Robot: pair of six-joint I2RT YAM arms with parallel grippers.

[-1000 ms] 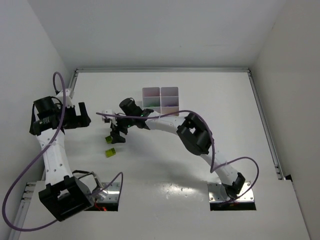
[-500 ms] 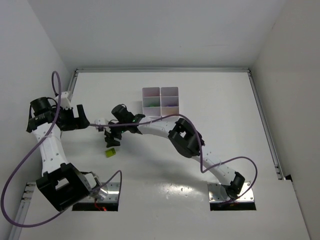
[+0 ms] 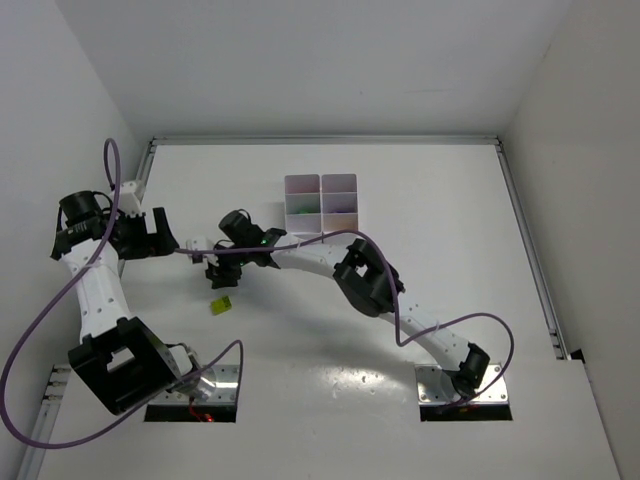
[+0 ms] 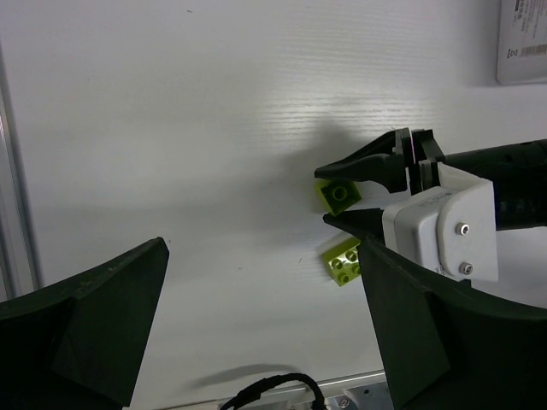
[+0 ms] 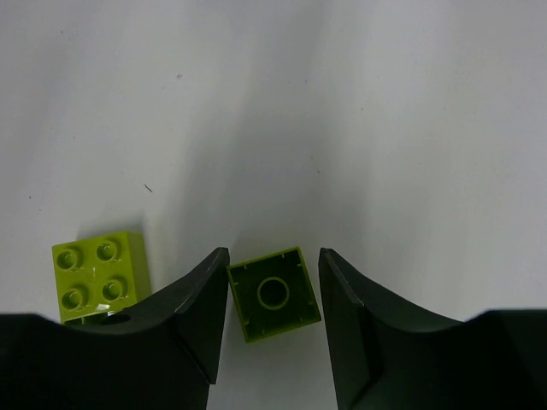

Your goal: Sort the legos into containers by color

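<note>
Two lime-yellow legos lie on the white table. One is upside down (image 5: 273, 293), hollow side up, between the fingers of my right gripper (image 5: 273, 254); the left finger touches its corner and a thin gap shows at the right finger. The left wrist view shows this brick (image 4: 338, 194) in those jaws. The other lego (image 5: 98, 275) sits studs up just in front. The white containers tray (image 3: 321, 180) stands behind, with green and purple pieces inside. My left gripper (image 4: 261, 256) hangs open and empty, left of the bricks (image 3: 160, 236).
The right arm (image 3: 320, 255) stretches low across the table's middle to the bricks. Purple cables loop from both arms. A metal rail (image 3: 140, 180) runs along the table's left edge, close to the left arm.
The right gripper has shifted left and down over the upside-down lime lego, and its jaws have narrowed around it. The left gripper barely moved, still open.
</note>
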